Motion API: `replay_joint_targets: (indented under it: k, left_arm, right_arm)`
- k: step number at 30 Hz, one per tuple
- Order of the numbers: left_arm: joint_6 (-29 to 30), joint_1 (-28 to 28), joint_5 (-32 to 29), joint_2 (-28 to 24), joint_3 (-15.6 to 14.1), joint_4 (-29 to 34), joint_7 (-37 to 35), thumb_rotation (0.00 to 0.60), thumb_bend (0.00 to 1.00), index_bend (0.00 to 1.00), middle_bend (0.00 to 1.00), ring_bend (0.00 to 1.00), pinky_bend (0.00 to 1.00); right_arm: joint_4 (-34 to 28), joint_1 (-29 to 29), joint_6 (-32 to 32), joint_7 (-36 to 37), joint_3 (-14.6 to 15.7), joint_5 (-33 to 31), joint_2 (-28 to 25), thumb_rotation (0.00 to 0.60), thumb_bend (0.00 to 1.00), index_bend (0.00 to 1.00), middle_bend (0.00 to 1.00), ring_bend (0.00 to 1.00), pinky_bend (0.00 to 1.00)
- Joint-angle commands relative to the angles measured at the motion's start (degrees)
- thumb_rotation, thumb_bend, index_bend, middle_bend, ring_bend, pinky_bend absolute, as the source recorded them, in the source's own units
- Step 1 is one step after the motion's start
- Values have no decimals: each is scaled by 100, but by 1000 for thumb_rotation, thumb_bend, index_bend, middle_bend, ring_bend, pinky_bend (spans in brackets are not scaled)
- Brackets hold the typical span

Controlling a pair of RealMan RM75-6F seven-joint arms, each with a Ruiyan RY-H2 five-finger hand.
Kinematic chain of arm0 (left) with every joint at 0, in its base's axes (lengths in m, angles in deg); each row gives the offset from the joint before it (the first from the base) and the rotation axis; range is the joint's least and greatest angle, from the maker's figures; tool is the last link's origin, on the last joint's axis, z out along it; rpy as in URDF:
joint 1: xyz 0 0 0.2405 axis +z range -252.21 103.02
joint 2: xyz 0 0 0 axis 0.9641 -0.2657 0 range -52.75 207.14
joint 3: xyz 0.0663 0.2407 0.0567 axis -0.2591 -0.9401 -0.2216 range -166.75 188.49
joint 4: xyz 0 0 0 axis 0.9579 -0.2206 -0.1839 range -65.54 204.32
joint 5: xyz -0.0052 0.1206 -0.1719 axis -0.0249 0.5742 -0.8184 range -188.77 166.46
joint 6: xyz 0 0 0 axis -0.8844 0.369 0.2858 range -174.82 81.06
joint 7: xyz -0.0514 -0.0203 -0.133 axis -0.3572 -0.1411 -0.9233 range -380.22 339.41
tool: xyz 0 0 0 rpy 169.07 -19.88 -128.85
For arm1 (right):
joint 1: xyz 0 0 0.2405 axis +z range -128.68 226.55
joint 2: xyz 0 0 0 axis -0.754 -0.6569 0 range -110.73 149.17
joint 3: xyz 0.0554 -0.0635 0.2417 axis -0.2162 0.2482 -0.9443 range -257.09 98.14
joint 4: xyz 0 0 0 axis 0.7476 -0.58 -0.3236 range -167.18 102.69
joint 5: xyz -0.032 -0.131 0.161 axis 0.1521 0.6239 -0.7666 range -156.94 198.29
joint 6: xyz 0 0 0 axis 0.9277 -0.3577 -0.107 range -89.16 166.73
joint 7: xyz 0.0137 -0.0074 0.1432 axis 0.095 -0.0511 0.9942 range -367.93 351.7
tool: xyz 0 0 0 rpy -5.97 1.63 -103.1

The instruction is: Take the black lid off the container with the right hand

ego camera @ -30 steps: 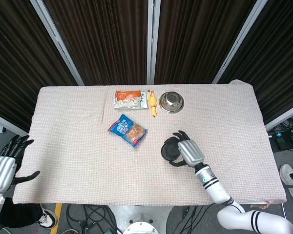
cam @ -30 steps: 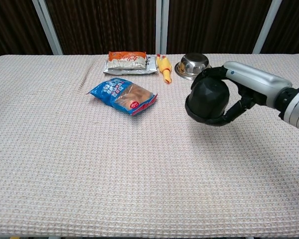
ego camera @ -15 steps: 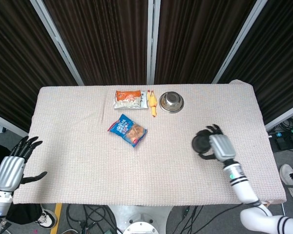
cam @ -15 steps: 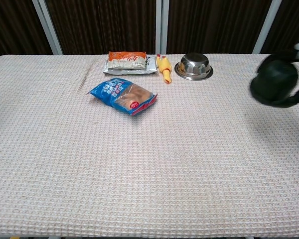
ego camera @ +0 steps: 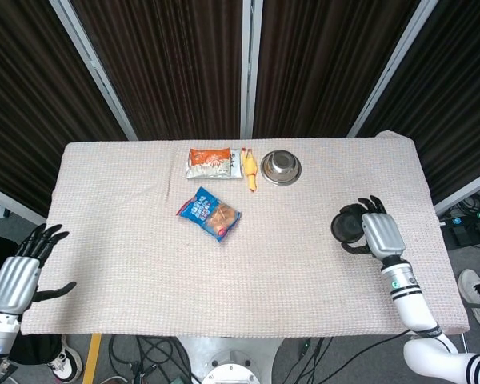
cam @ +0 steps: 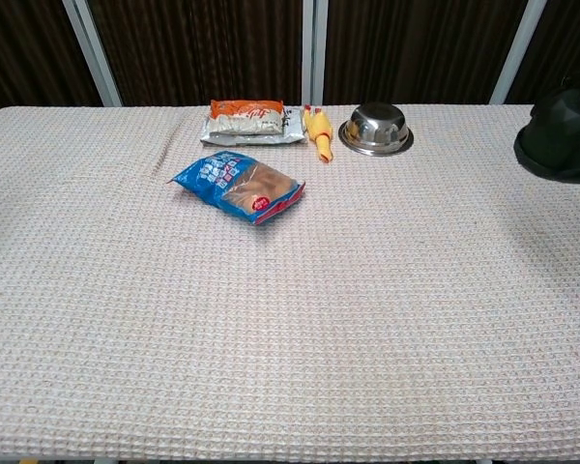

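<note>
You hold the black lid point(ego camera: 346, 226) in the right hand point(ego camera: 374, 234), fingers wrapped round its rim, over the right part of the table point(ego camera: 128, 264). The lid sits on the inner side of the palm, toward the table's middle, and in the chest view it shows only at the right edge of frame point(cam: 564, 135). It hangs above the cloth.

The lid appears to be off; the next step is likely to set it down.

- Lower the hand until the lid's rim meets the cloth flat.
- Only then spread the fingers, so the lid does not roll.
- Choose bare cloth well apart from the bowl point(ego camera: 281, 167).

No container body is identifiable in either view. The left hand point(ego camera: 18, 277) hangs off the table's left edge, fingers spread, holding nothing.
</note>
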Motion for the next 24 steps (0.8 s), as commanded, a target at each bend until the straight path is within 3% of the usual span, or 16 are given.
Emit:
replay_joint_targets:
  k: [1, 4, 6, 10, 14, 19, 24]
  left_arm:
    - [27, 12, -31, -28, 19, 40, 38, 600, 86, 158, 83, 0, 146]
    - [20, 17, -102, -48, 48, 53, 22, 600, 86, 158, 82, 0, 147]
    - [6, 15, -110, -54, 44, 27, 8, 600, 86, 158, 83, 0, 147]
    - [-9, 23, -120, -48, 29, -62, -114, 600, 86, 158, 83, 0, 146]
    - [-44, 27, -119, -46, -1, -114, -113, 600, 86, 157, 83, 0, 146]
    - [-48, 6, -67, -9, -8, -31, 38, 600, 86, 158, 83, 0, 146]
    - [-36, 32, -115, -50, -5, 29, 87, 600, 86, 158, 83, 0, 146]
  right_arm:
    - [-74, 443, -453, -401, 200, 405, 803, 600, 210, 404, 441, 108, 0]
    - [-238, 722, -511, -809, 195, 551, 1265, 600, 208, 401, 440, 108, 0]
    - [-338, 704, -336, -971, 161, 549, 1280, 600, 204, 397, 440, 109, 0]
    - [-68, 199, 229, -793, 94, 163, 602, 600, 200, 396, 440, 110, 0]
    - [588, -177, 60, 100, 20, -443, 208, 600, 206, 397, 440, 108, 0]
    - [800, 37, -192, 214, 304, 213, 589, 600, 206, 396, 440, 108, 0]
    - [989, 215, -349, 139, 413, 389, 1086, 600, 204, 392, 439, 109, 0]
